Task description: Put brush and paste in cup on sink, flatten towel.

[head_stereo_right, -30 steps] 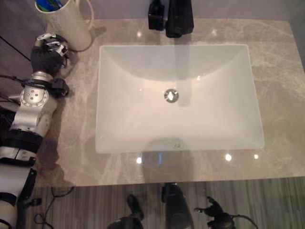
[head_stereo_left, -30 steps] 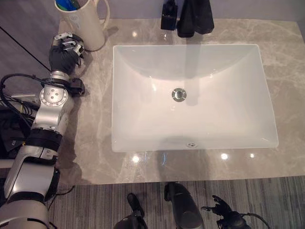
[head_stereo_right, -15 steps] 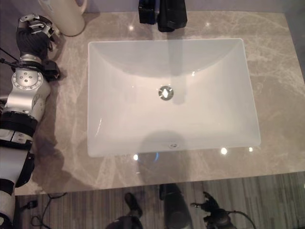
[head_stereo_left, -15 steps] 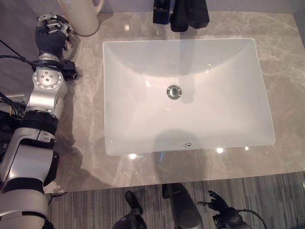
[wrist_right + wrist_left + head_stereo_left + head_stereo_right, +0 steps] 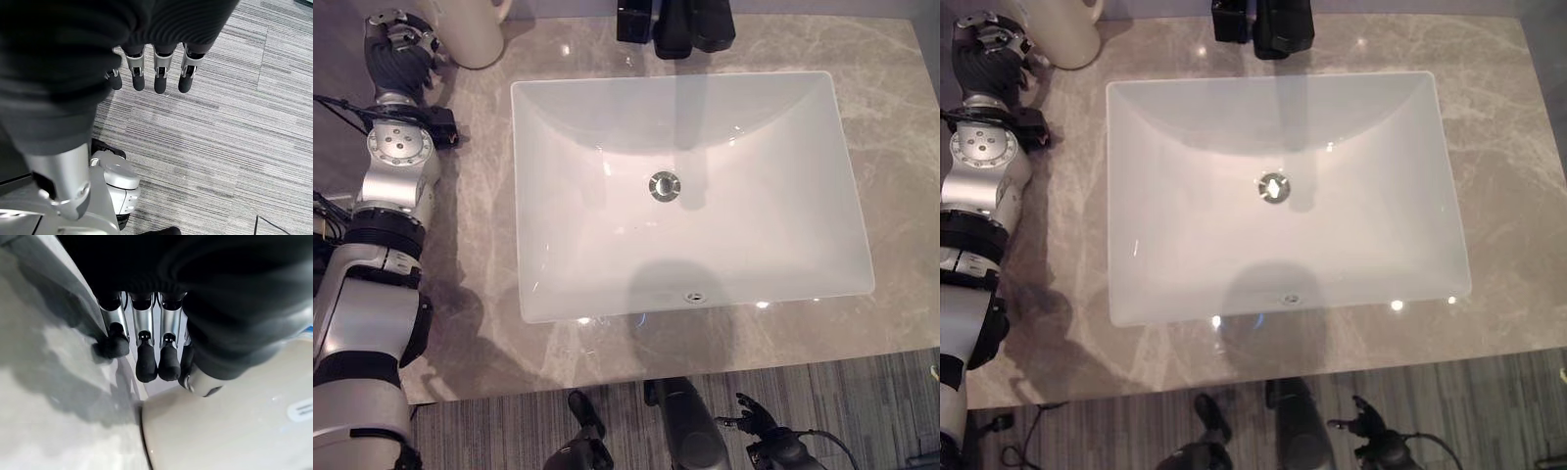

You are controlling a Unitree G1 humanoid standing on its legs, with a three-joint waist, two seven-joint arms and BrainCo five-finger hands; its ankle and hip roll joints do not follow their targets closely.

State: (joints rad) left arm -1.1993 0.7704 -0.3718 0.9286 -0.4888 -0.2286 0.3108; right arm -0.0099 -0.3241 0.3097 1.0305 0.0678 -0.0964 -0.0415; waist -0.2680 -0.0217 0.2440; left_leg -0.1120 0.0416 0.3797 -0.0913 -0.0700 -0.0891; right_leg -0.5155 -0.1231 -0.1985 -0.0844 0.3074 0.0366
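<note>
The cup [image 5: 468, 29] stands at the far left corner of the marble worktop [image 5: 901, 147], beside the white sink [image 5: 685, 196]. The left hand [image 5: 396, 54] rests just beside it, fingers [image 5: 146, 362] relaxed, grasping nothing. The right hand [image 5: 156, 73] hangs over the floor [image 5: 234, 147], fingers loose.

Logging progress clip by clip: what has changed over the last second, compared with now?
Mostly the camera moved: the whole scene slid up and left, so more of the cream cup is now cut off at the top edge. The left hand remains beside the cup, fingers relaxed and holding nothing. The right hand hangs open over the striped floor as before. The sink, drain and black faucet are unchanged.
</note>
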